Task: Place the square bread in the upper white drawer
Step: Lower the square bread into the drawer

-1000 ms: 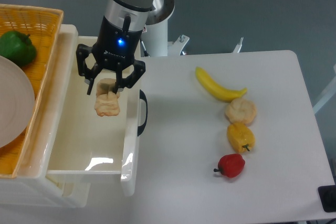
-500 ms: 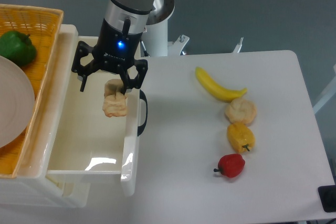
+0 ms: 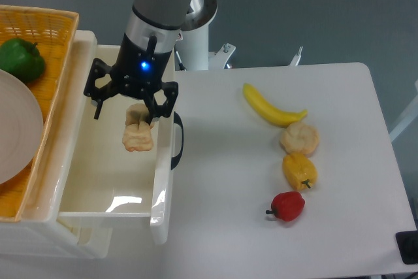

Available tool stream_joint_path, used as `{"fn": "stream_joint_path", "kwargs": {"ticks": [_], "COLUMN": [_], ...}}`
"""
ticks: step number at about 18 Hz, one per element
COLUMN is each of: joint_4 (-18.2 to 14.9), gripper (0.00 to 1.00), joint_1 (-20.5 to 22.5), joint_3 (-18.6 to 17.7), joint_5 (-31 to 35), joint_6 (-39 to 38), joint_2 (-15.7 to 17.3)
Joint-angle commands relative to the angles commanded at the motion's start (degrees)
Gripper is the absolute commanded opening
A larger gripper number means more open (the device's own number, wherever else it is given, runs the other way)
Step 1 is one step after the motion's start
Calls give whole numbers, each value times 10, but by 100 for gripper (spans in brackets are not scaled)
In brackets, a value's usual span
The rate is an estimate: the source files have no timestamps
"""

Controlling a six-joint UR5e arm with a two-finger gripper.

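Bread delivery looks all but finished from my station: the square bread (image 3: pixel 138 132) hangs inside the upper white drawer (image 3: pixel 104 191), near its right wall, and is still above the drawer floor. My gripper (image 3: pixel 128 105) hangs just above it with its fingers spread wide but the bread still clinging to one of them, so I judge the piece not yet released. What I have left is getting the bread off the finger and lifting the arm out of the drawer.

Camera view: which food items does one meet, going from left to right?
Green pepper → square bread → banana → red pepper. The round bread and yellow pepper overlap these last two, so they are omitted.
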Motion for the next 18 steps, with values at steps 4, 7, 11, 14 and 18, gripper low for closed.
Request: {"fn": "stream_joint_path", "kwargs": {"ticks": [4, 7, 11, 14, 18], "joint_4": [0, -1, -1, 0, 0], "gripper": [97, 98, 98, 98, 99], "joint_1": [0, 0, -2, -3, -3], "joint_3": [1, 0, -2, -1, -1], "joint_5": [0, 0, 2, 1, 3], "joint_6": [-4, -3, -3, -4, 0], "joint_2": [1, 0, -1, 1, -2]}}
